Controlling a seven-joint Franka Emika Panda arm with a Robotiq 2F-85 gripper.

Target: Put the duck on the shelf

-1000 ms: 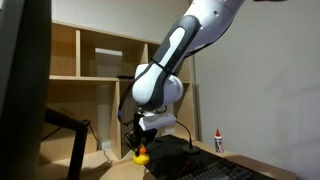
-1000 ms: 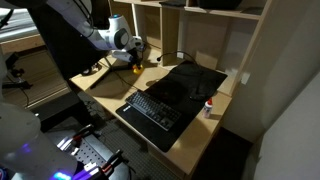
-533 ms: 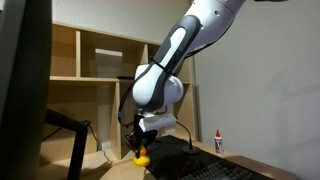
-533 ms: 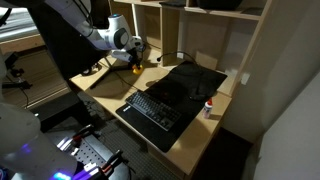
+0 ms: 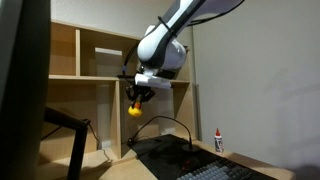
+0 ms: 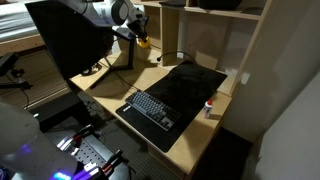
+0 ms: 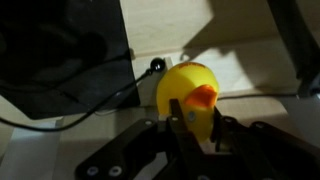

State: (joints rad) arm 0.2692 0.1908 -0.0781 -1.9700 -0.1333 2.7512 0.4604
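**Operator:** Report the state of the tool.

**Technician:** The tool [image 5: 136, 104] is closed on the duck [image 5: 134, 111]. In the wrist view the two dark fingers [image 7: 222, 128] press the yellow body [image 7: 190, 92] from either side, with the orange beak between them and facing the camera. The tool [image 7: 198, 128] holds nothing else.

**Operator:** State the position of the duck.

**Technician:** It hangs in the air, clear of the table [image 6: 105, 95], in both exterior views. In an exterior view it sits in front of the shelf [image 5: 90, 78], just below the level of a horizontal board and near an upright divider. It touches no board of the shelf [image 6: 250, 50]. In an exterior view the duck [image 6: 146, 42] and the tool [image 6: 143, 38] are above the far edge of the table, beside the dark monitor [image 6: 70, 40].

**Operator:** List the items on the table.

**Technician:** A black mat [image 6: 190, 80] lies on it, with a keyboard [image 6: 150, 108] at its near end. A small white bottle [image 6: 209, 108] with a red cap stands upright at the mat's edge, well apart from the duck. A black cable [image 7: 100, 100] runs across the light wood behind the duck in the wrist view.
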